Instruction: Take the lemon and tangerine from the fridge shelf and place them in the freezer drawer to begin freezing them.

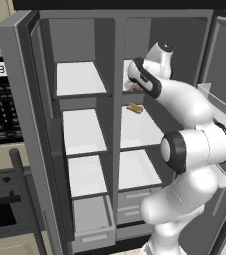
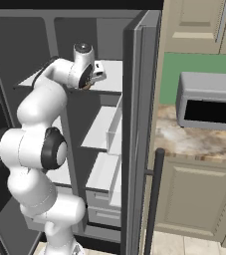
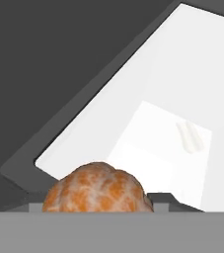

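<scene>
Your hand [image 2: 90, 81] is closed on the tangerine [image 3: 97, 189], a round, dimpled orange fruit cut off low in the hand view above the smooth white shelf [image 3: 182, 74].

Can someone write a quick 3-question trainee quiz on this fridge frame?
1. True or false: the gripper is shut on the tangerine.
2. Which shelf level on the fridge's right side does the hand reach into in the left base view? A) top B) middle C) bottom
3. Fill in: the tan-brown food item lies on the shelf ____ the hand.

Key
1. True: in the hand view the tangerine sits right at the fingertips.
2. A: the hand is at the top right shelf.
3. Below. The freezer drawer is open at lower left.
</scene>
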{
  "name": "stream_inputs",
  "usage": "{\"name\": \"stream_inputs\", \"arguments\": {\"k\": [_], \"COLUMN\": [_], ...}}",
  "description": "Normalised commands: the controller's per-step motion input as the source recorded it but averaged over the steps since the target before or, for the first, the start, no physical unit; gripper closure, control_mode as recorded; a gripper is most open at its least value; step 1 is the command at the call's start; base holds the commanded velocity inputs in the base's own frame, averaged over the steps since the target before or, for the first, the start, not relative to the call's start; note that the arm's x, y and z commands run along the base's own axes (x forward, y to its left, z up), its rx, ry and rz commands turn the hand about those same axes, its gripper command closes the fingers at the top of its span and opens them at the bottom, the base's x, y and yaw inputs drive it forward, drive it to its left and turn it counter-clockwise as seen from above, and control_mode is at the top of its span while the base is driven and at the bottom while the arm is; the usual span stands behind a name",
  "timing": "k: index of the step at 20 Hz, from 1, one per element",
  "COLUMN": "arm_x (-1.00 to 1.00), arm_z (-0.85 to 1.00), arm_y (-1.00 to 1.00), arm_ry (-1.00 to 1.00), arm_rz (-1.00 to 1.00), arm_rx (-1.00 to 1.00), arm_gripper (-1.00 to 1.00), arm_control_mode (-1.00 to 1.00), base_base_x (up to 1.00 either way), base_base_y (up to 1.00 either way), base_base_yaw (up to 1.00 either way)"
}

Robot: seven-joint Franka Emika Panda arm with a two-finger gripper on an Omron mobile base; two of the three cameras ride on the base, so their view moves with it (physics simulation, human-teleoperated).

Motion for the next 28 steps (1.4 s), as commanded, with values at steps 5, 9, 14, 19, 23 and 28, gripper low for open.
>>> {"name": "stream_inputs", "arguments": {"k": [5,9,14,19,23,28], "arm_x": [-1.0,-1.0,-0.99,-0.84,-0.8,0.0], "arm_z": [0.16,0.06,-0.13,-0.35,-0.32,0.0], "arm_y": [0.01,0.15,0.13,0.01,0.0,0.0], "arm_ry": [-0.16,-0.05,0.06,0.14,0.18,0.0], "arm_rz": [0.03,0.0,0.0,0.0,0.0,0.0], "arm_rx": [0.0,0.02,0.02,0.04,0.04,0.0], "arm_gripper": [1.0,1.0,1.0,1.0,1.0,1.0], "arm_control_mode": [-1.0,-1.0,-1.0,-1.0,-1.0,1.0], "base_base_x": [0.0,0.0,0.0,0.0,0.0,-0.86], "base_base_y": [0.0,0.0,0.0,0.0,0.0,0.18], "base_base_yaw": [0.0,0.0,0.0,0.0,0.0,0.0]}}
